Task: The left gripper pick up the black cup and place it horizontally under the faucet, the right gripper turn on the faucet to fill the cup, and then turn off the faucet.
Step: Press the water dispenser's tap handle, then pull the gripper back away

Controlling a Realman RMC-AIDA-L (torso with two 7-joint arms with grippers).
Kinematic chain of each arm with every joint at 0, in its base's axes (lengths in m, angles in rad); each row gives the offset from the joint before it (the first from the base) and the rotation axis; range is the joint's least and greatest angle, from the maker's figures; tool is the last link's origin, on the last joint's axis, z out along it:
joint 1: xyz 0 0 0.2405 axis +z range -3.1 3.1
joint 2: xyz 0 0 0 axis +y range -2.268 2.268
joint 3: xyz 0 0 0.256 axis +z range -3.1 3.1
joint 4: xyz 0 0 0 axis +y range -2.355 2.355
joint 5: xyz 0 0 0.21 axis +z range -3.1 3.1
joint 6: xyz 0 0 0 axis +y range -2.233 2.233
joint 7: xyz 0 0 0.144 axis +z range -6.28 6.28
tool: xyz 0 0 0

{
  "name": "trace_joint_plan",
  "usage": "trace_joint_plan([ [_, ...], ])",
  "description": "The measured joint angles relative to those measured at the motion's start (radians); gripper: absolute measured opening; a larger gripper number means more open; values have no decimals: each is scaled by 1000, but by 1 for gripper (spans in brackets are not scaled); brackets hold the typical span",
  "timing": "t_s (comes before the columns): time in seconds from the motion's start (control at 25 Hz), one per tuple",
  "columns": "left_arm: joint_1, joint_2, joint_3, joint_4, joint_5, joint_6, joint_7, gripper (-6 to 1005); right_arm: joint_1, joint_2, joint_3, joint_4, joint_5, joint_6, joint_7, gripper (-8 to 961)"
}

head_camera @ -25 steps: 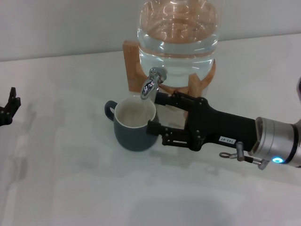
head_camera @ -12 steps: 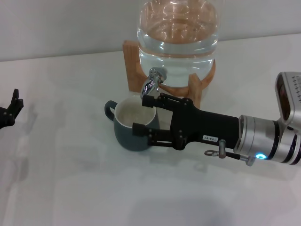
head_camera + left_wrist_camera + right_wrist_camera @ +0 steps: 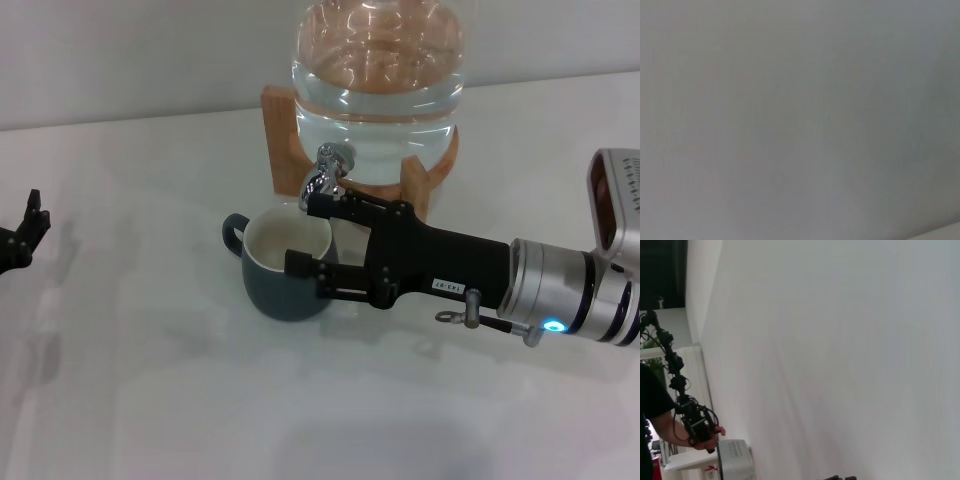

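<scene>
You've got a plain white bench filling most of the head view, smooth and matte, with a pale wall running across the top of the frame. The left wrist view is just flat grey, nothing to read there. The right wrist view is mostly white wall, with a person holding some cabled gear in the lower left corner.

Upper middle of the head view: a clear glass jar full of water, round-bellied, sitting in a light wooden stand with chunky legs. The faucet is shiny chrome, nozzle curving down from the jar's front.

The black cup stands upright just below the nozzle, centre of the frame: rounded, dark charcoal outside, cream inside, small loop handle pointing to frame left. Can't tell if there's water in it.

The right pincer comes in from the right edge, long boxy black body, silver wrist with a blue light. Its fingers are spread, one up by the faucet, the other over the cup's rim.

The left pincer sits at the far left edge, well apart from everything; can't tell how its prongs are set.
</scene>
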Motion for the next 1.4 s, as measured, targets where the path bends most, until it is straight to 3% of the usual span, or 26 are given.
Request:
trace_joint_plan([
  [1.4, -19, 2, 0, 0, 0, -7, 3, 894, -23, -9, 42, -14, 18, 1, -8, 813],
])
